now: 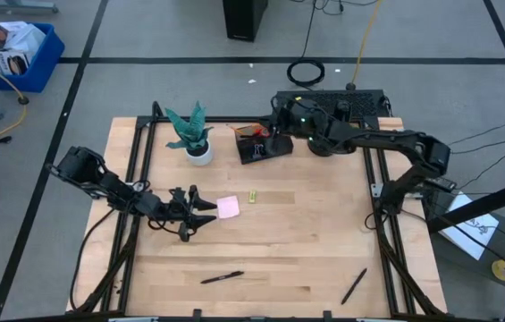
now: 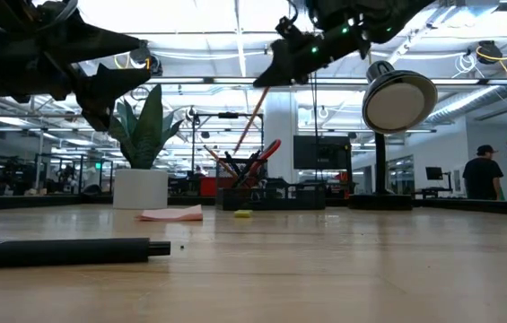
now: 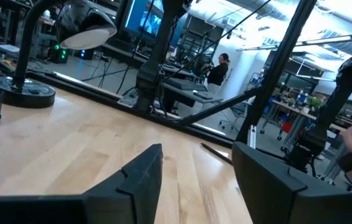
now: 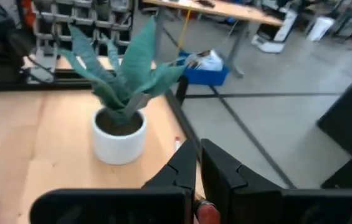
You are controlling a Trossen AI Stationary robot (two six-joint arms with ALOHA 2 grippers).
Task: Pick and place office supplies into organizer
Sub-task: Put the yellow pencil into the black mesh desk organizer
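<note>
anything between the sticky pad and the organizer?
Only the tiny yellow piece, just right of the sticky pad; from there to the organizer it is bare wood, as the high view shows.

I am looking into a robotics lab set up in a big open office hall. My wooden tabletop (image 1: pixel 324 233) sits in a black metal frame on a grey floor (image 1: pixel 145 80) marked off with black tape lines. Cables (image 1: pixel 307 72) trail across that floor, and a blue bin (image 1: pixel 20 54) stands off to one side. Beyond the tabletop I see strip ceiling lights (image 2: pixel 235 54), rows of desks with screens (image 3: pixel 144 15), and a person (image 2: pixel 482 175) standing far off.
</note>
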